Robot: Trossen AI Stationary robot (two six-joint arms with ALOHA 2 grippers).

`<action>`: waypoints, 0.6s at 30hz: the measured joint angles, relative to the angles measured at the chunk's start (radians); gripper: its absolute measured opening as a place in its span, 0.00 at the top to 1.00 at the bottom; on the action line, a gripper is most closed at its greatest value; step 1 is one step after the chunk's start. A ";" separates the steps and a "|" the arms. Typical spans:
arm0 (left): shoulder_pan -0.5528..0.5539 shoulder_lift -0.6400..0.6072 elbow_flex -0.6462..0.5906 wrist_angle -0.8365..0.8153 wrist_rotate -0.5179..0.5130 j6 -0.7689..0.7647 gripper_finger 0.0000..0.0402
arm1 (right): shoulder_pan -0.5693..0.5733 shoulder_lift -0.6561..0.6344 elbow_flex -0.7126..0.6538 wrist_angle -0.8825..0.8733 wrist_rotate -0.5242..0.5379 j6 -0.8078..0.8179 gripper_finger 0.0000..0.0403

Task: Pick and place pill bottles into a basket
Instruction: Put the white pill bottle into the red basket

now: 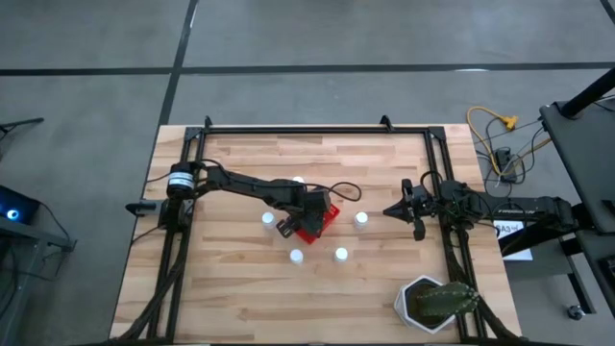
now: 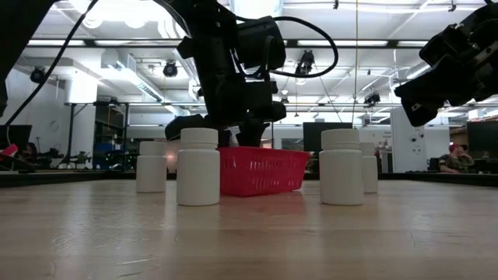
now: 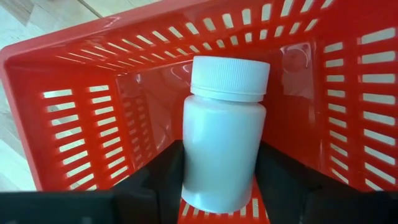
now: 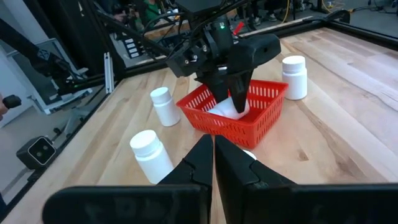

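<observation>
1. High view: left arm reaches from the table's left edge across to the centre, its gripper [image 1: 309, 213] pointing down into the basket [image 1: 327, 220].
2. Left wrist view: both fingers [image 3: 158, 180] press the sides of a bottle [image 3: 224, 134], which lies on its side inside the basket [image 3: 87, 87], with red slatted walls all round.
3. Right wrist view shows the left gripper [image 4: 235, 93] lowered inside the basket rim, a white bottle between its tips.
4. Right arm stretches in from the right edge; its gripper [image 1: 396, 210] hangs above the table, fingers closed together, empty, just beside a loose bottle [image 1: 361, 220].
5. Five more bottles stand on the table around the basket: [image 1: 298, 181], [image 1: 267, 220], [image 1: 297, 256], [image 1: 341, 255].
</observation>
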 joint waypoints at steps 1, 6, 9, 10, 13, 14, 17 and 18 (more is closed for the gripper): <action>0.000 0.000 0.000 0.000 0.000 0.000 0.62 | 0.000 0.000 0.000 0.000 0.000 0.000 0.98; 0.000 -0.002 0.018 -0.004 -0.002 -0.001 0.62 | 0.000 0.000 0.000 0.000 0.000 0.000 0.98; 0.000 -0.016 0.037 -0.007 -0.003 -0.002 0.63 | 0.000 0.000 0.000 0.000 0.000 0.000 0.98; 0.000 -0.022 0.045 -0.007 -0.004 -0.002 0.63 | 0.000 0.000 0.000 0.000 0.000 0.000 0.98; 0.000 -0.038 0.068 -0.010 -0.019 -0.002 0.63 | 0.000 0.000 0.000 0.000 0.000 0.000 0.98; 0.000 -0.044 0.078 -0.019 -0.028 -0.001 0.63 | 0.000 0.000 0.000 0.000 0.000 0.000 0.98; 0.001 -0.055 0.111 -0.071 -0.046 -0.001 0.63 | 0.000 0.000 0.000 0.000 0.001 0.000 0.98; 0.001 -0.061 0.124 -0.090 -0.050 -0.001 0.63 | 0.000 0.000 0.000 0.000 0.000 0.000 0.98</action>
